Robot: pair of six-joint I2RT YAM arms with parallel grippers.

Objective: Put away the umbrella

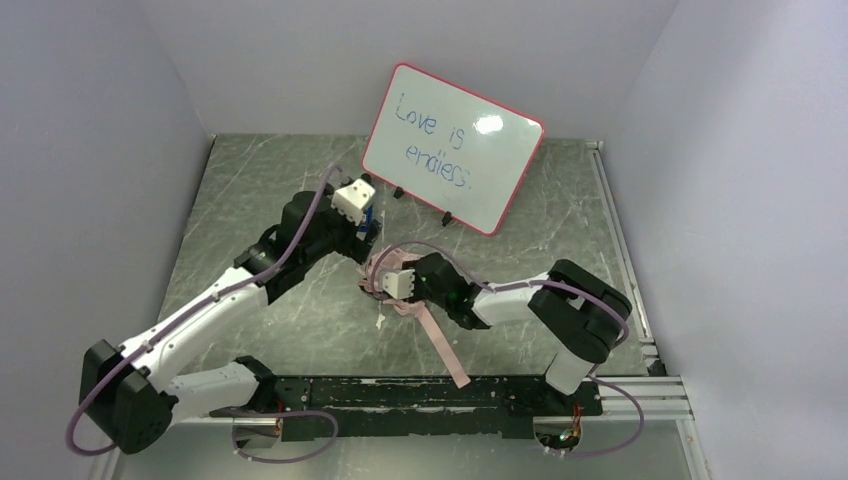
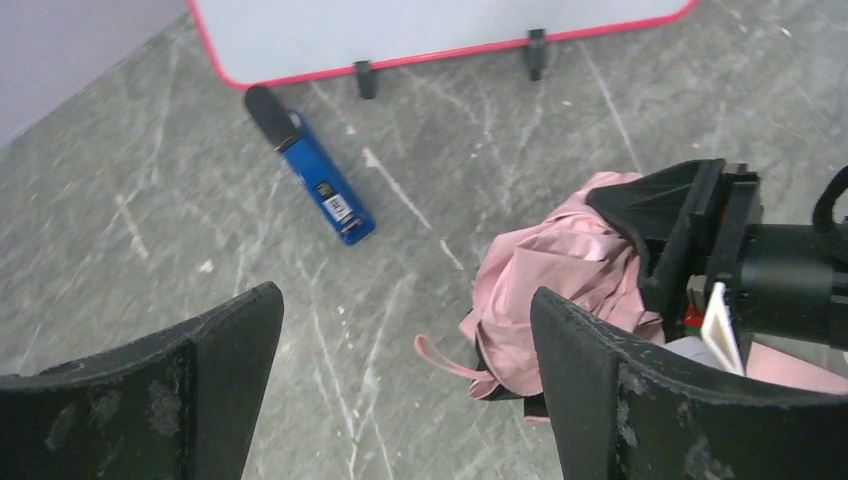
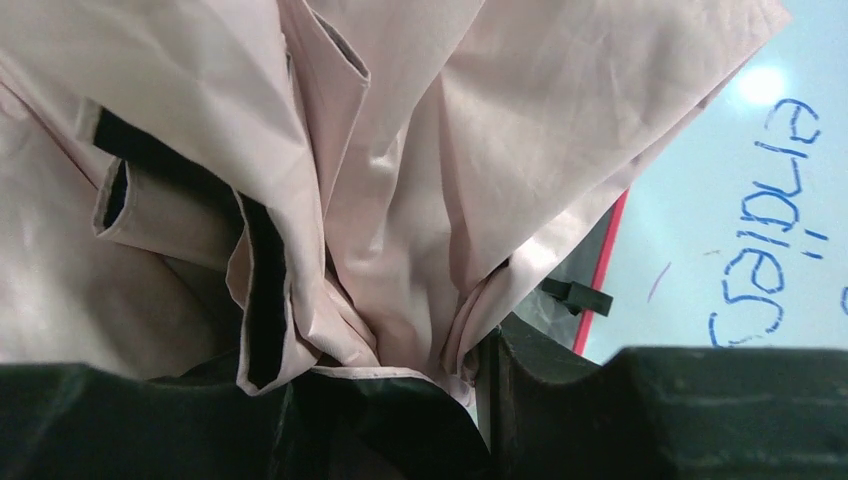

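**Collapsed pink umbrella [image 1: 383, 268]**, bunched near the centre of the tabletop [image 1: 560, 220], in front of the red-framed whiteboard [image 1: 455, 145]. The right hand [image 1: 388, 282] is clamped on the gathered canopy folds, probably to hold the loose fabric compressed for wrapping. The left hand [image 2: 405, 295] hovers just beside it, spread wide and holding nothing, probably ready to assist. 1 strap [image 1: 445, 350] trails toward the near edge.

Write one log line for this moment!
left gripper open, empty | right gripper shut on umbrella | blue marker lying by whiteboard
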